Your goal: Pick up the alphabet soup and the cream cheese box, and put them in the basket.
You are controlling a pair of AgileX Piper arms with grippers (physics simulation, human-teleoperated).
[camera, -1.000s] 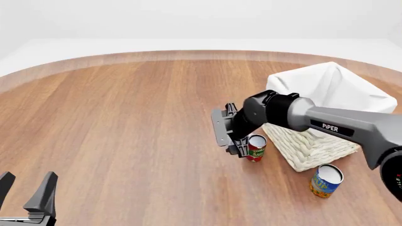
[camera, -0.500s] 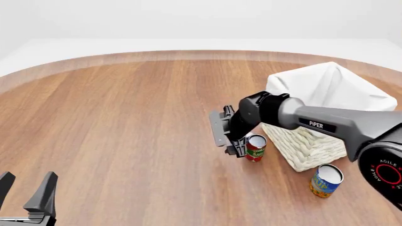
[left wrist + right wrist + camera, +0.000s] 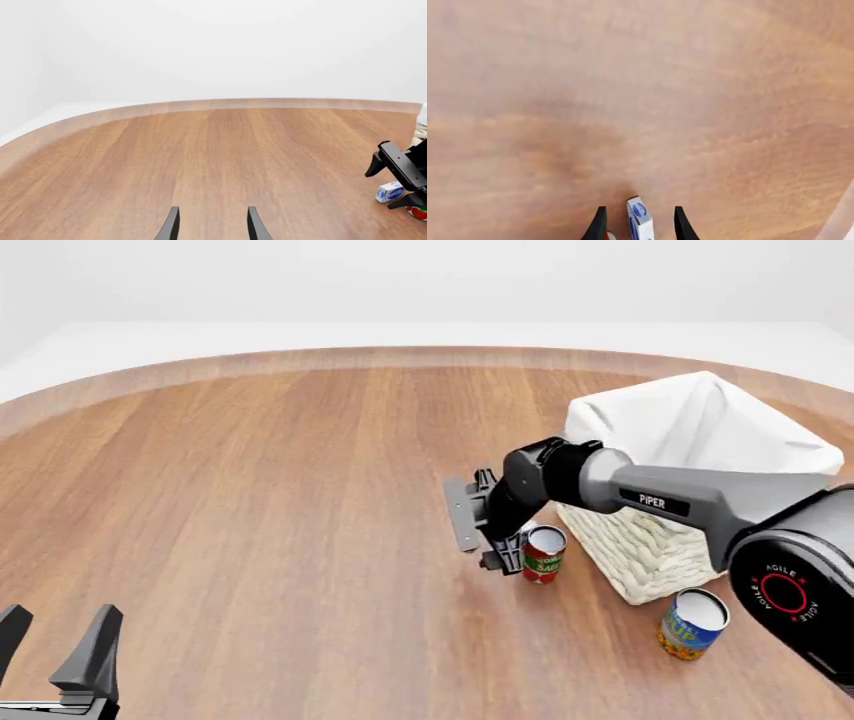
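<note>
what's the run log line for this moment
right hand open around cream cheese box | left hand open, idle | alphabet soup on table

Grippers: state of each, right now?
Left gripper: open, holding nothing.
Right gripper: open, fingers straddling the cream cheese box, not clamped.

Simulated test scene: round wooden table (image 3: 267,500), blank white surroundings, no furnishings.

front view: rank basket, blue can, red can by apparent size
1. basket, clearly largest.
2. blue can and red can: look about alike. The blue one appears slightly bigger, but it sits nearer the camera and the right gripper partly hides the red one, so no ranking.
</note>
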